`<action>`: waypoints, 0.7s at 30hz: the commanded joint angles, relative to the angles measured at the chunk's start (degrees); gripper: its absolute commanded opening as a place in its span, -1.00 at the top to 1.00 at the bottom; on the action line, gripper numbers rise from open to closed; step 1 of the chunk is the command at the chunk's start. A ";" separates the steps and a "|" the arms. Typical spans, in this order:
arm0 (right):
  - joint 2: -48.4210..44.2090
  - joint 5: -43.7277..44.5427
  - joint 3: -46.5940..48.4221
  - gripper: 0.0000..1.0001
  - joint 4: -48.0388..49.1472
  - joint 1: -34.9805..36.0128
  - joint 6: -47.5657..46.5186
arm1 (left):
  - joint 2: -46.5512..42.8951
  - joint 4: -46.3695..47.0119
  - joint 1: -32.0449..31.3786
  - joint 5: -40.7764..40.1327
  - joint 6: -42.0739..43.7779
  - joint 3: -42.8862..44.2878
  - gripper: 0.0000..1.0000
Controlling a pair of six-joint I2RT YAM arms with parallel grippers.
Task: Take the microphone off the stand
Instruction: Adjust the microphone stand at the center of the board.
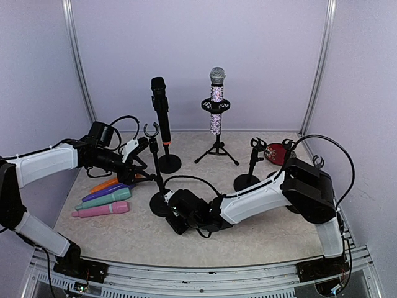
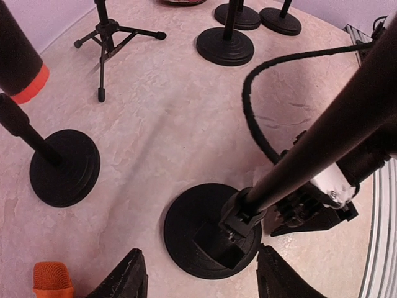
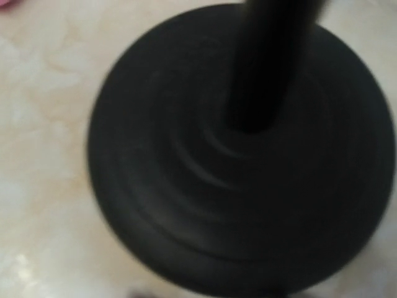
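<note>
Shows an empty black stand with a round foot [image 1: 159,203] in the middle. Shows the left gripper [image 1: 139,160] right beside its thin pole, the right gripper [image 1: 172,214] low by its foot. Farther back, shows a black microphone with an orange ring [image 1: 160,108] upright in another black stand [image 1: 169,163].

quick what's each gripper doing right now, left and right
left gripper: open, fingers apart
right gripper: part open

- Top camera: high at the near edge, overlooked the whole table [image 1: 267,239].
- Left wrist: looked down, near, at a black stand base [image 2: 183,239].
- Right wrist: faced that base, very close, blurred.
</note>
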 commanded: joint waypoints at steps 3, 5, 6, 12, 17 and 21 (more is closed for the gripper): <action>1.91 0.80 0.89 0.08 -2.03 -4.25 2.52 | 0.43 0.84 -1.23 5.00 -0.52 -0.87 -0.08; 1.91 0.46 1.06 0.11 -1.82 -5.31 2.84 | 0.36 0.65 -1.49 5.28 -0.87 -1.23 -0.04; 1.83 0.39 1.15 0.12 -1.59 -5.77 2.92 | 0.32 0.34 -1.56 5.53 -0.90 -1.50 -0.04; 2.31 -0.63 3.38 0.19 -0.98 -8.27 2.50 | -0.94 0.31 -1.86 5.93 -1.31 -3.26 -0.04; 3.09 -1.18 5.31 0.22 -1.17 -9.70 1.78 | -1.48 -0.20 -2.46 6.81 -1.71 -3.99 -0.06; 1.71 -0.48 4.66 0.22 -1.95 -10.67 1.89 | -2.12 -1.28 -2.92 7.62 -1.75 -3.52 -0.07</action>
